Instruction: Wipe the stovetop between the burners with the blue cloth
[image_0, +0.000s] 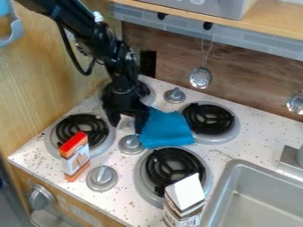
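Single camera view, high over front side of counter (pixel 254 141), slanting down toward back wall (pixel 254 84) and left corner. Mid-close: burners (pixel 208 119) fill centre, sink (pixel 263 201) cut off lower right, shelf (pixel 278 26) crosses upper right, front edge runs diagonally lower left.

No readable text, small print on carton (pixel 184 193)

Near the center, the black gripper (pixel 126 127) hangs with its fingers apart, right beside a blue cloth (pixel 165 129). A red-topped box (pixel 75 156) stands at lower left, a white-topped carton (pixel 185 200) at bottom center, the sink (pixel 260 199) at lower right.
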You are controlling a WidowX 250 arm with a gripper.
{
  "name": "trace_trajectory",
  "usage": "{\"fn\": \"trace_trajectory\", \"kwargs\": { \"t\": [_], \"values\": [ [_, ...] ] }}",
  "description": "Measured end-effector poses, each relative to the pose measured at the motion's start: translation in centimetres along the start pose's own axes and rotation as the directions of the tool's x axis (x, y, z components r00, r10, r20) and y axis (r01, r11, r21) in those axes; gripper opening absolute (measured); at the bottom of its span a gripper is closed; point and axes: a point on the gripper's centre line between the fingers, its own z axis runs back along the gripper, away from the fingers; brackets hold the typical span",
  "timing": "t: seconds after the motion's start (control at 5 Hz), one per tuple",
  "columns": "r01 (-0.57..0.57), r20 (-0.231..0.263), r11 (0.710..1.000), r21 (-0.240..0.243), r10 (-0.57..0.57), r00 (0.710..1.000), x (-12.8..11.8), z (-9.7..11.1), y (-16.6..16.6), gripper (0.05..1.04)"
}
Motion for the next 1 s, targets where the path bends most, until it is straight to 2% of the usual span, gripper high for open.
{"fn": "trace_trajectory", "kwargs": {
  "t": [0.2,0.4,0.6,0.8,1.0],
  "values": [
    [-0.018,0.009,1.000,0.024,0.018,1.000,0.4,0.3,1.8,1.001],
    [-0.011,0.003,0.999,0.039,0.011,1.000,0.4,0.3,2.0,1.001],
    [-0.013,0.006,1.000,0.019,0.013,1.000,0.1,2.0,1.7,1.001],
    [0.009,0.049,0.998,-0.054,-0.006,0.999,0.0,5.9,0.5,1.001],
    [0.039,0.090,0.993,-0.114,-0.029,0.996,-1.4,11.3,-1.0,1.001]
  ]
}}
